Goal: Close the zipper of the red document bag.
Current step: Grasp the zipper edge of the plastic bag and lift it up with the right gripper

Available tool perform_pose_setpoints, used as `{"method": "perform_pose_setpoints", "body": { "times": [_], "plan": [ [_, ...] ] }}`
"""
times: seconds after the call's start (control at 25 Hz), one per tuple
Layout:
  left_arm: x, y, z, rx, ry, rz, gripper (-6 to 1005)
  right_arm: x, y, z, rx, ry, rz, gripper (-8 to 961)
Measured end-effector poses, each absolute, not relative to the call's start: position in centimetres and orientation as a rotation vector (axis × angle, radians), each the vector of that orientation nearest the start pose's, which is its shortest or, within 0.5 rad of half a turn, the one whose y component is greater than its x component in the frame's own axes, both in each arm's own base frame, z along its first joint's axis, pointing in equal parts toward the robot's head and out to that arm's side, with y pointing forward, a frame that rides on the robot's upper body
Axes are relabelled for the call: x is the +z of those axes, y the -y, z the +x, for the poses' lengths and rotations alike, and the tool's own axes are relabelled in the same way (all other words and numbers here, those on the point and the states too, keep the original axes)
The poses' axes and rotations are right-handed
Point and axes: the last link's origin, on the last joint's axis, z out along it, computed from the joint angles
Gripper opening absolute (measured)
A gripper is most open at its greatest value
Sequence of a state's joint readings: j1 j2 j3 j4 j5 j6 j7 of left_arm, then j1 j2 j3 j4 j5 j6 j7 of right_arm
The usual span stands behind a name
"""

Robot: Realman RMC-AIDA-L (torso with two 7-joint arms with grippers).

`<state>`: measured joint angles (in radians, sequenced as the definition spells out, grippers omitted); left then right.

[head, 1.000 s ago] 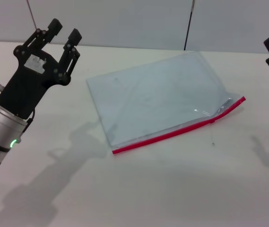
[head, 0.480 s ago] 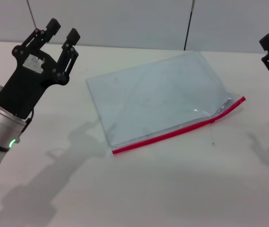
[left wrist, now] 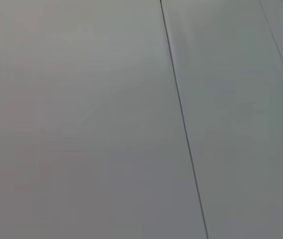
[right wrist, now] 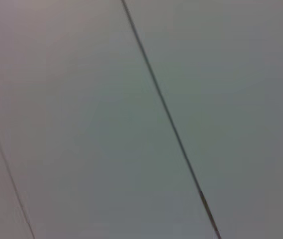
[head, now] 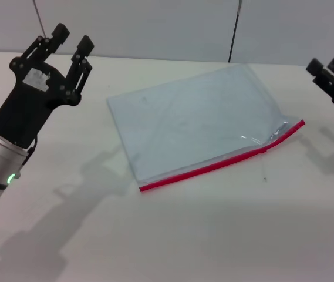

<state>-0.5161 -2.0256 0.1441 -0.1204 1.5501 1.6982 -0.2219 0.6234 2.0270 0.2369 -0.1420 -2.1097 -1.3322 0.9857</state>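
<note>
Work on the zipper (head: 213, 167) has not been started, as far as can be seen. The red document bag (head: 196, 120) is laid flat on the white table (head: 172, 235), with its red edge on the near side. That edge looks puffed up and loose near its right end. The left gripper (head: 71, 36) is held up in the air, well to the left of the bag, with its fingers spread apart and nothing between them. The right gripper (head: 325, 66) is seen to the right of the bag, near the red corner; its fingers are apart. The bag is touched by neither.

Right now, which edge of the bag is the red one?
The long edge nearest the robot: the zipper on the red document bag. The other three edges are plain pale blue-grey.
</note>
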Motion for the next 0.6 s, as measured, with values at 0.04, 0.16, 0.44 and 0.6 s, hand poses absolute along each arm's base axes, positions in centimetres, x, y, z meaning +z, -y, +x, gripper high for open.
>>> {"method": "perform_pose_setpoints", "body": {
  "times": [0.04, 0.16, 0.44, 0.6],
  "plan": [
    [0.8, -30.9, -26.6, -1.124, 0.116, -1.733, 442, 1.1, -36.8, 29.8, 1.054, -0.846, -1.951, 660],
    [0.8, -30.9, -26.6, -1.122, 0.116, -1.732, 442, 1.0, -37.3, 31.2, 0.945, -0.947, -1.959, 654],
    [0.9, -31.0, -26.6, -1.121, 0.115, -1.733, 442, -0.5, -38.4, 32.2, 0.726, -1.098, -2.012, 641],
    [0.9, -31.1, -26.5, -1.122, 0.113, -1.734, 442, -1.3, -38.9, 32.3, 0.637, -1.129, -2.036, 633]
  ]
}}
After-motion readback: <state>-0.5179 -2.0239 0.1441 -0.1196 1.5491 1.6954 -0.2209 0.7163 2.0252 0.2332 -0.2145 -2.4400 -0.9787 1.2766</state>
